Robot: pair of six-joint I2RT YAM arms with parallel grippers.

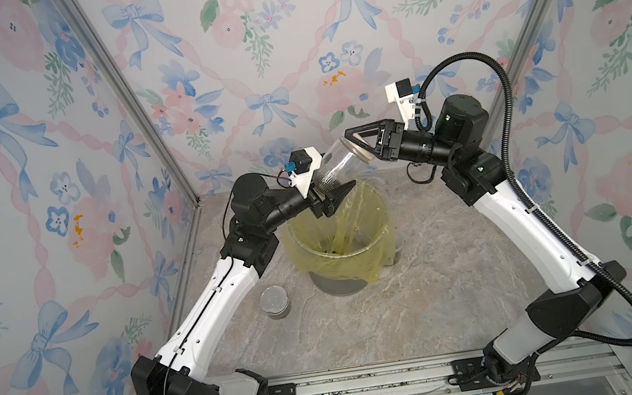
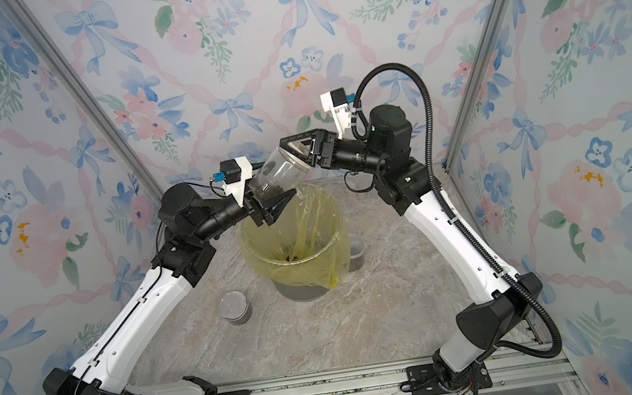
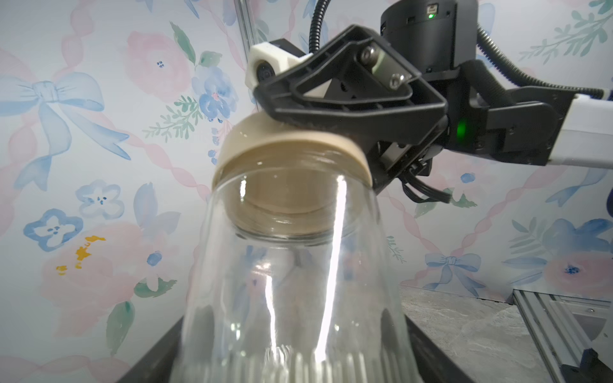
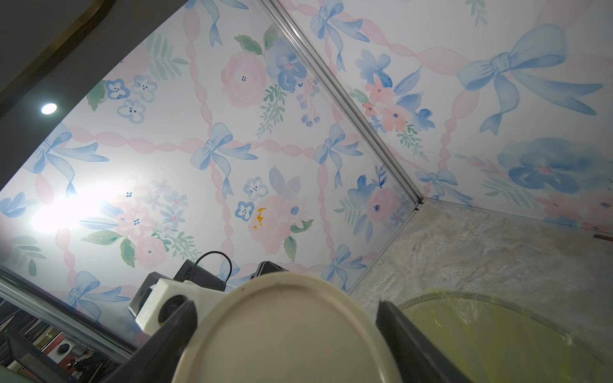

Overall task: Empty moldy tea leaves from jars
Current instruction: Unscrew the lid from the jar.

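Floral bow-pattern walls (image 1: pixel 287 64), marbled grey desk (image 1: pixel 425 296). Round bin (image 1: pixel 381 208) lined with a yellow bag (image 1: pixel 358 270) stands mid-desk. Ribbed jar (image 1: pixel 337 164) is held tilted in the air over the bin's far rim, base low and to the left, mouth up and to the right. Left claw (image 1: pixel 336 192) is clamped across the jar's ribbed base. Right claw (image 1: pixel 359 143) is closed on the tan lid (image 3: pixel 292 149), fingers on either edge; the lid sits in the jar's mouth. Dark tea leaves (image 2: pixel 273 190) lie inside the held jar at its low end; a small dark clump also lies at the bin's bottom. Second jar (image 1: pixel 275 301) stands upright on the desk, near-left of the bin. Third jar (image 2: pixel 355 251) stands just right of the bin, partly behind the bag's overhang.
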